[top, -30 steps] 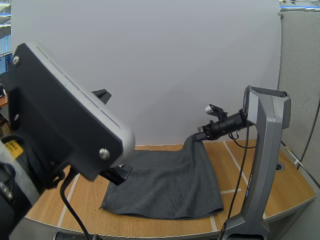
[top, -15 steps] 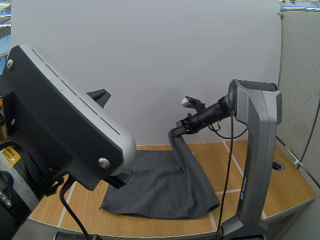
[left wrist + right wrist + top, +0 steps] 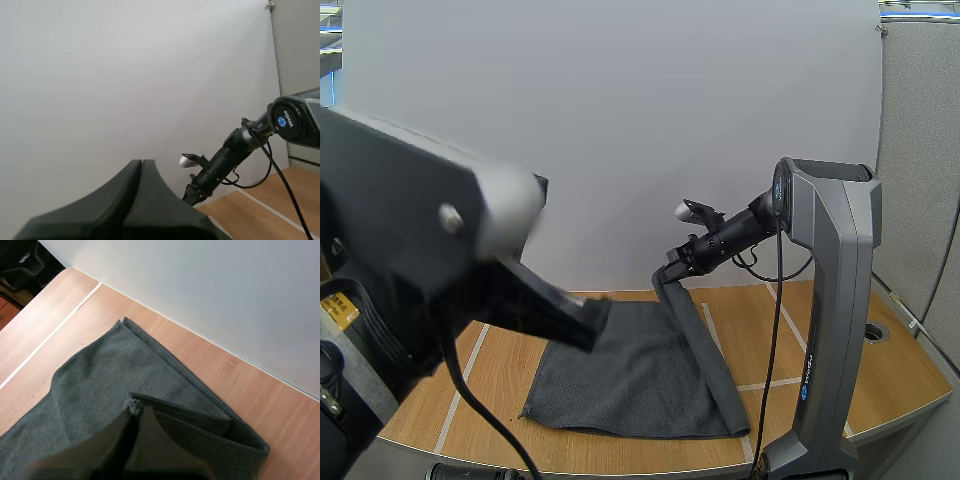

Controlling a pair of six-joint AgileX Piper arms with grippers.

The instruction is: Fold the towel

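The dark grey towel (image 3: 630, 375) is lying on the table (image 3: 900, 370) with 1 far corner hanging pinched in the right gripper (image 3: 672, 262), the left gripper (image 3: 141, 162) closed empty; that thin pinch is risking a slip as cloth weight drags.

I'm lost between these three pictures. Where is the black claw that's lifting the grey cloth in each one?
High view: the right gripper is mid-picture, holding a towel corner up above the wooden table.
Left wrist view: the right gripper is the small one farther off, past the left gripper.
Right wrist view: the right gripper is the large near one, pinching the towel.
Shared landmark: the wooden table.
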